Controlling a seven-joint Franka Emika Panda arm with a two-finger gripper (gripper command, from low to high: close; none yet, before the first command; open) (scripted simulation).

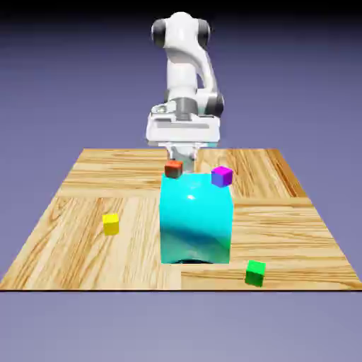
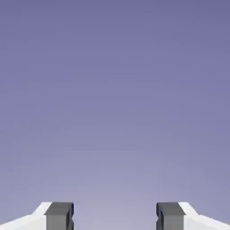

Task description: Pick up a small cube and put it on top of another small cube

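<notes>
Yellow cube point(image 1: 110, 224) unmarked on table point(image 1: 71, 233), purple cube point(image 1: 222, 176) plain — jaws apart, holding nothing.

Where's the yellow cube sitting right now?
In the exterior view the yellow cube sits alone on the table's left side, left of the big cyan block and apart from it. The hand view shows only backdrop.

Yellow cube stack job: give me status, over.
Gripper open, empty, facing backdrop. Yellow cube untouched on table, purple cube apart from it. Big cyan block stands under the purple cube.
</notes>
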